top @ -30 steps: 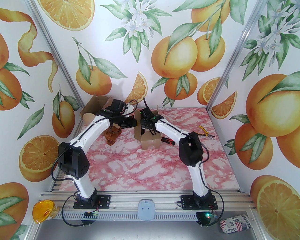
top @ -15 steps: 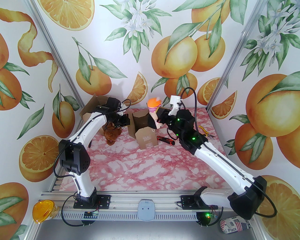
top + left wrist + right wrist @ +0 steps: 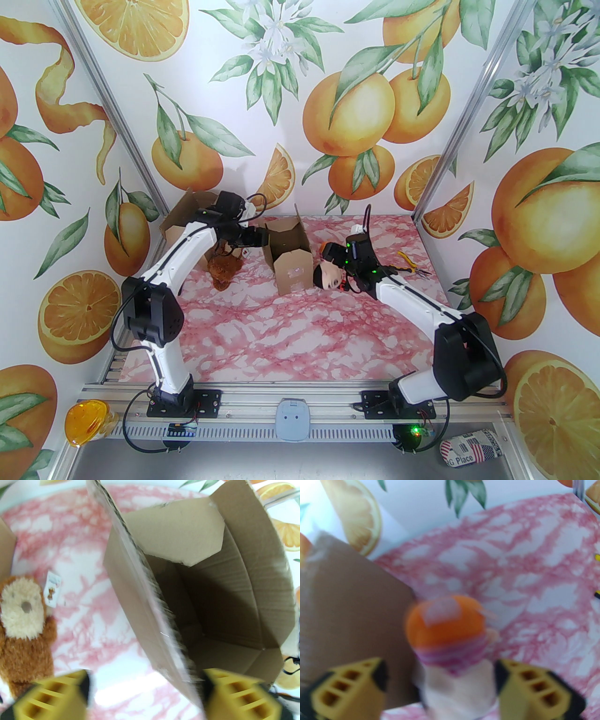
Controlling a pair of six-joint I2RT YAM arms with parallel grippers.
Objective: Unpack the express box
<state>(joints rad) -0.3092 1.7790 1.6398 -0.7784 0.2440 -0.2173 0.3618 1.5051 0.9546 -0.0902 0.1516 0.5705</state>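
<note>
The express box (image 3: 291, 262) stands open at the back of the table, and its inside (image 3: 211, 601) looks bare in the left wrist view. My left gripper (image 3: 259, 238) is at the box's left side and open (image 3: 145, 691), with the left wall's edge between its yellow fingers (image 3: 58, 695). A doll (image 3: 327, 277) with an orange lower end lies on the table just right of the box. My right gripper (image 3: 329, 261) is over it, open (image 3: 440, 686), with the doll's body loose between the fingers. The right wrist view is blurred.
A brown plush bear (image 3: 224, 269) with a paper tag (image 3: 53, 589) lies left of the box. A second open carton (image 3: 185, 220) sits in the back left corner. Yellow pliers (image 3: 408, 263) lie near the right wall, and a red-black knife (image 3: 344, 284) is partly under my right arm.
My right arm lifted the doll out of the box, lowered it to the table on the right and opened. My left gripper, shut at the box's left flap, has opened.
</note>
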